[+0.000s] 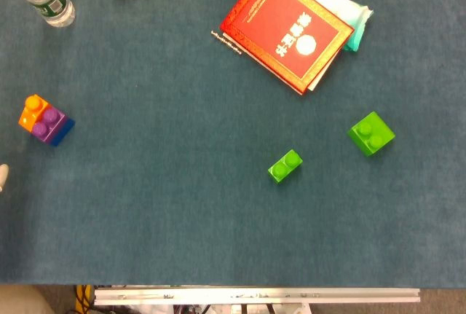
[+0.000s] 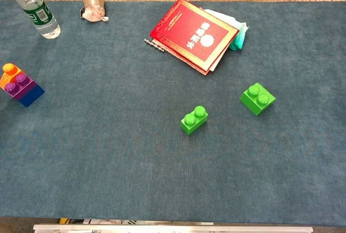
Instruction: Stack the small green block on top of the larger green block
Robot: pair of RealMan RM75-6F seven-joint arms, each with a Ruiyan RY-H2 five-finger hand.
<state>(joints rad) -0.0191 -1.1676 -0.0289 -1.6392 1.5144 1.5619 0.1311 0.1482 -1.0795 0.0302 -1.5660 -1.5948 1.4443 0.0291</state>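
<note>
- Far left edge, head view: a pale sliver pokes into frame. Could be part of the left hand, can't tell. Finger state can't be read, nothing visibly held.
- Left side of the table (blue-green cloth top): multicolour block cluster, orange and purple bricks on a blue one, sitting alone.
- Top left: clear plastic bottle with a green label, upright as far as the chest view shows.
- Just right of the bottle, still at the back edge: small metal object with something pale against it. Too small to identify.
- Centre-back: thin metal chain-like strip lying flat, touching or just beside the near-left corner of the red book.
- Red book, gold border and lettering, lying flat and rotated. It rests on white papers and a teal cloth that stick out at its right side.
- Centre-right: small green block, studs up, flat on the cloth, nothing touching it.
- Further right and slightly farther back: larger green block, studs up, also flat on the cloth. The two greens are apart, not stacked.
- Right hand: not visible in either view.
- Front edge: metal rail running along the table's near side.
</note>
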